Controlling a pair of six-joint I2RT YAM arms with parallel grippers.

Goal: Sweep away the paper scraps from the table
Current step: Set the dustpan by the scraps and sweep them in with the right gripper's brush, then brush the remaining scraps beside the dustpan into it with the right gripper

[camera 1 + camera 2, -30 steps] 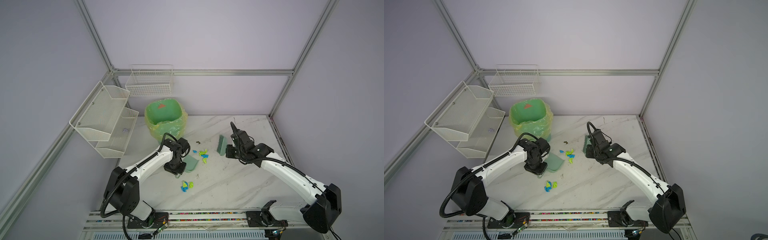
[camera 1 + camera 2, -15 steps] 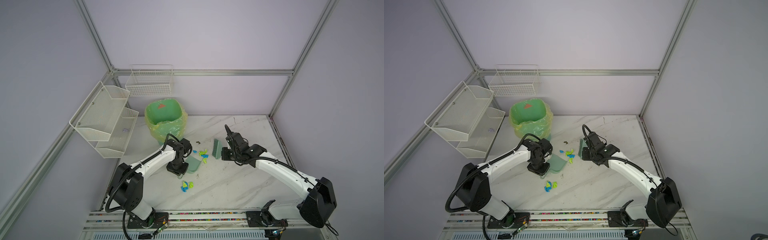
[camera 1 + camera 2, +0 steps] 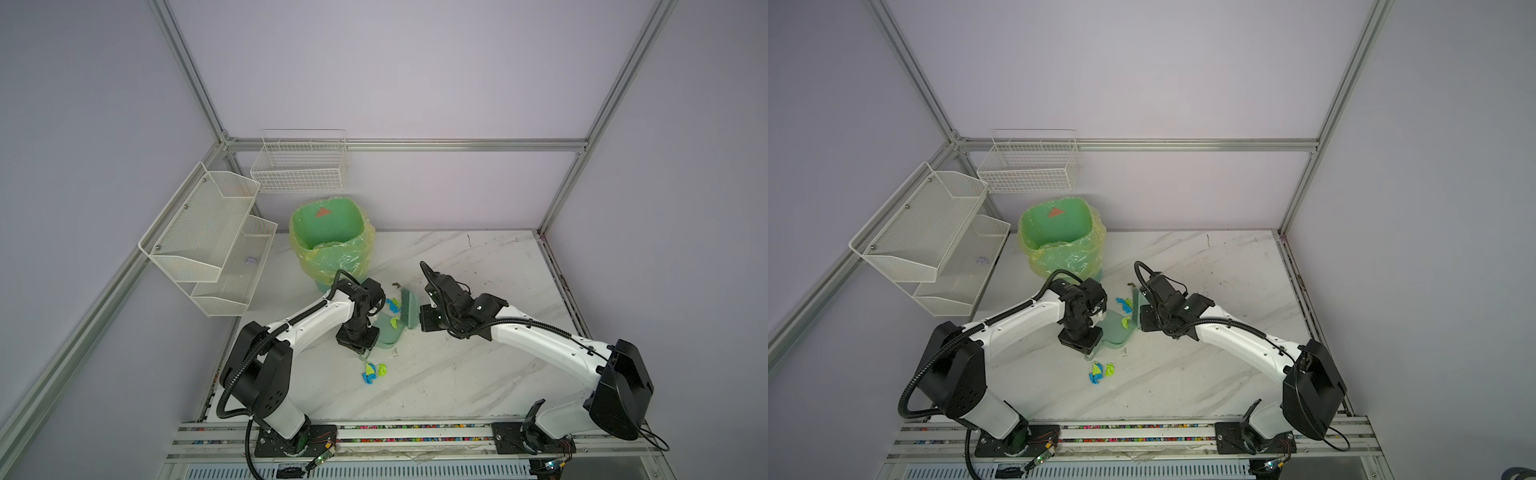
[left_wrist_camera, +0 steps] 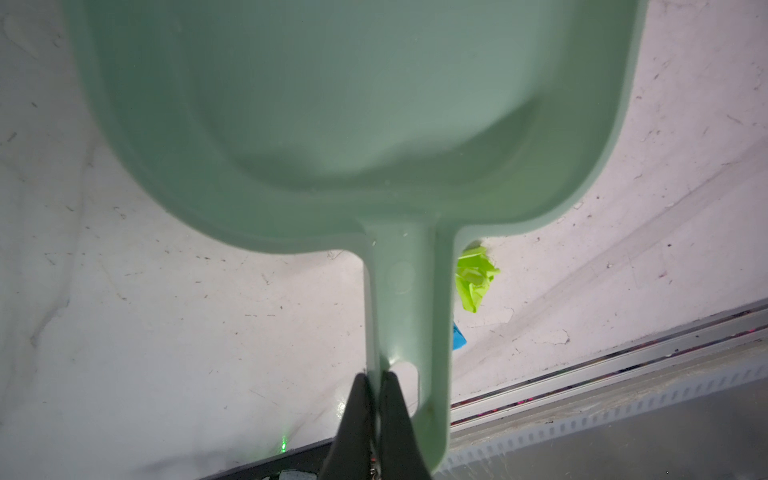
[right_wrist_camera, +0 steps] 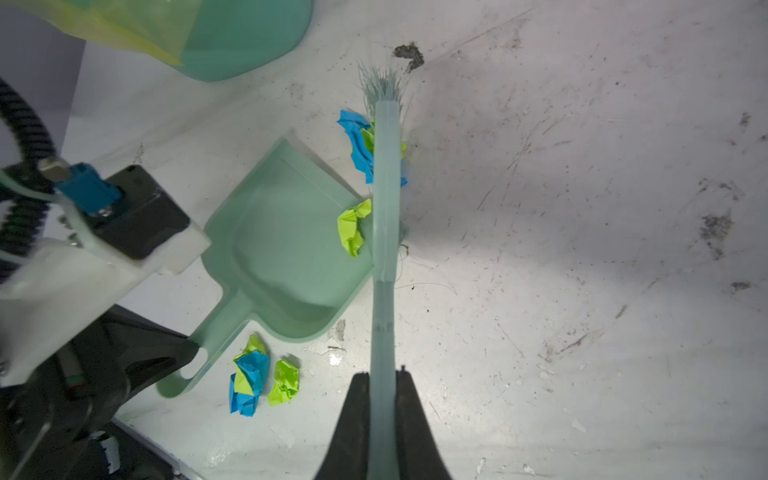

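- The left hand (image 4: 377, 380) is clenched on the thin edge of the handle of the dustpan (image 4: 332, 104), at the hanging hole near the handle's end.
- The right hand (image 5: 382, 376) is clenched on the handle of the brush (image 5: 386, 166), and the handle runs straight out between the two fingers.
- The pale green dustpan rests on the counter (image 3: 478, 374), about in the middle. Its handle points to the near left and its open mouth to the far right.
- The brush stands along the mouth of the dustpan, on the right side of it, with the bristles down on the counter.
- Some of the paper scraps (image 5: 359, 145), blue and yellow-green, are pressed against the left side of the brush, just past the far corner of the dustpan.
- One yellow-green wad (image 5: 353, 226) sits on the lip of the dustpan and touches the brush.
- A small heap (image 3: 374, 371) of blue and yellow-green bits lies on the counter just beside the dustpan handle, on the near side, apart from the brush.
- A dark speck of dirt (image 5: 409, 54) lies at the far tip of the brush.
- A green waste bin (image 3: 330, 241) with a yellowish bag stands at the far left of the counter, beyond the left arm.
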